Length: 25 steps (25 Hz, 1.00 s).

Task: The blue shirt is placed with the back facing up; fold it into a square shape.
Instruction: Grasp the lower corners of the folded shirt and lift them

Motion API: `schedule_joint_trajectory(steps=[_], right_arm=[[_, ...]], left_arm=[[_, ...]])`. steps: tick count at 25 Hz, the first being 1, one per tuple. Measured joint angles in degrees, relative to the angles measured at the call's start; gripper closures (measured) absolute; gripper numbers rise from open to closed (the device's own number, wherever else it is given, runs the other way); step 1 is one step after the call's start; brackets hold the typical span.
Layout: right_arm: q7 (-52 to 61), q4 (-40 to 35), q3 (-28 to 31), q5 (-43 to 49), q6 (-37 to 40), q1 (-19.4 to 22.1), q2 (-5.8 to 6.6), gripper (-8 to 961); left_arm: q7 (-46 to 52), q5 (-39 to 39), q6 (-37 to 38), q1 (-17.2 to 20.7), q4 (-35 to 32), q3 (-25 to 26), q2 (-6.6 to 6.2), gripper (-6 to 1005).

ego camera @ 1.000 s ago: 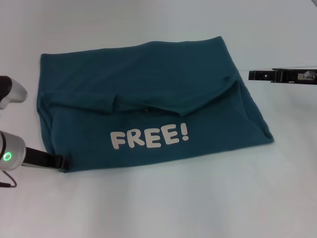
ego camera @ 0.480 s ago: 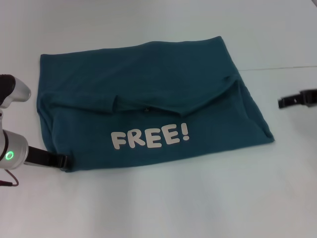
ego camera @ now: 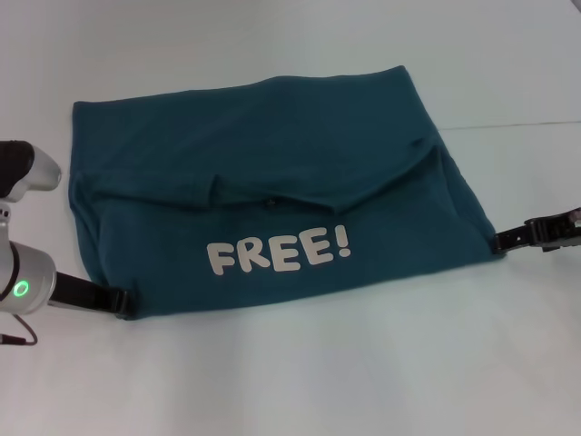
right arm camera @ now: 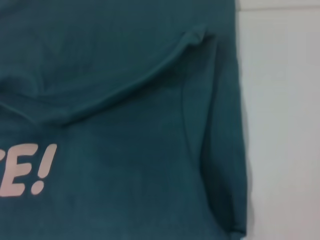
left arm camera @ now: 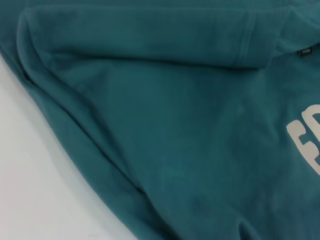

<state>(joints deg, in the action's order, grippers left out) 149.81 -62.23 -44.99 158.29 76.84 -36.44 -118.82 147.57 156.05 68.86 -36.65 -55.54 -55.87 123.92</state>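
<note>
White counter [ego camera: 300,372] carries everything in view, and the blue shirt [ego camera: 272,173] lies spread across its middle, already doubled over: a near flap shows the pale letters "FREE!" [ego camera: 279,252], and a plain panel lies behind it. The folded bundle's long axis runs side to side across the robot's front, so its two near corners point outward toward the two arms.

At the near left corner, the left hand [ego camera: 116,300] sits low on the counter with its tip touching the cloth edge. At the near right corner, the right hand [ego camera: 501,241] has its tip just at the shirt's point. Each arm is thus nearest its own corner, the shirt lying inward from both hands. The left hand is nearly closed, most likely with the cloth edge pinched, but whether the right hand is open, or has pinched any fabric, I cannot tell (the fingers are not visible in either wrist view, only teal cloth and a strip of counter).

Judging by this, the next fold would likely carry the near edge away from the robot, both corners travelling together.
</note>
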Motion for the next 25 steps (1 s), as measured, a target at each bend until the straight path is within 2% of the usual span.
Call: schedule_joint_trajectory(steps=[5, 22, 25], right_arm=[[0.0, 1.8, 0.3, 0.0, -3.2, 0.2, -0.49, 50], [0.0, 8.8, 0.0, -0.5, -10.8, -1.1, -0.54, 79], [0.0, 9.8, 0.0, -0.6, -11.9, -1.2, -0.54, 195]], left_arm=[[0.0, 0.0, 0.0, 0.0, 0.0, -0.3, 0.00, 946], [0.0, 0.0, 0.1, -0.1, 0.5, -0.5, 0.07, 947], [0.0, 0.0, 0.1, -0.1, 0.5, -0.6, 0.09, 947]])
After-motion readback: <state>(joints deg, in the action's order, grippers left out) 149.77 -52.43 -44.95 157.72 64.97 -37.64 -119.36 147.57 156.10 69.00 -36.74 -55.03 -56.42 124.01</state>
